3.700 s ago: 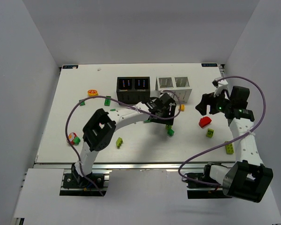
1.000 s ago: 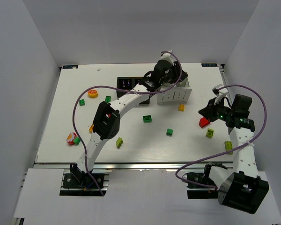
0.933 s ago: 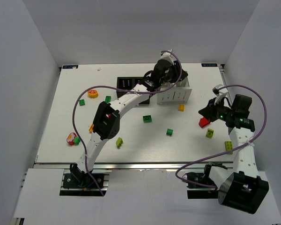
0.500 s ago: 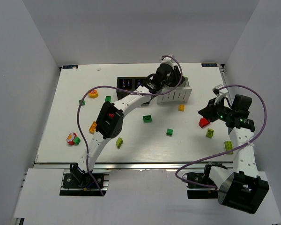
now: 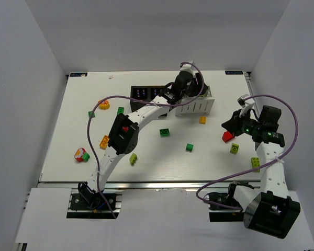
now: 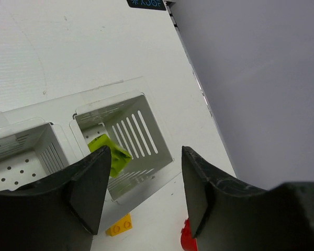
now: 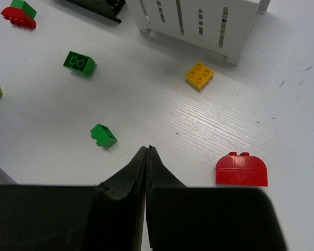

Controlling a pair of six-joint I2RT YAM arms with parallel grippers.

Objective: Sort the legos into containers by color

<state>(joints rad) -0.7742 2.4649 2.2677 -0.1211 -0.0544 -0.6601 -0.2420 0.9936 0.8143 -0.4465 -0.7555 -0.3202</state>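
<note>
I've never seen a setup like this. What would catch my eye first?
The long left arm reaches right across the table, its jaws open above the white container, with a lime brick tilted inside the compartment below. On the other side, the right arm holds its jaws pinched shut well above the table beside a red rounded brick. Loose bricks, such as a green one, dot the table.

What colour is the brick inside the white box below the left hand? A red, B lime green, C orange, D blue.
B: the left wrist view shows a lime brick lying tilted in one compartment of the white box.
</note>
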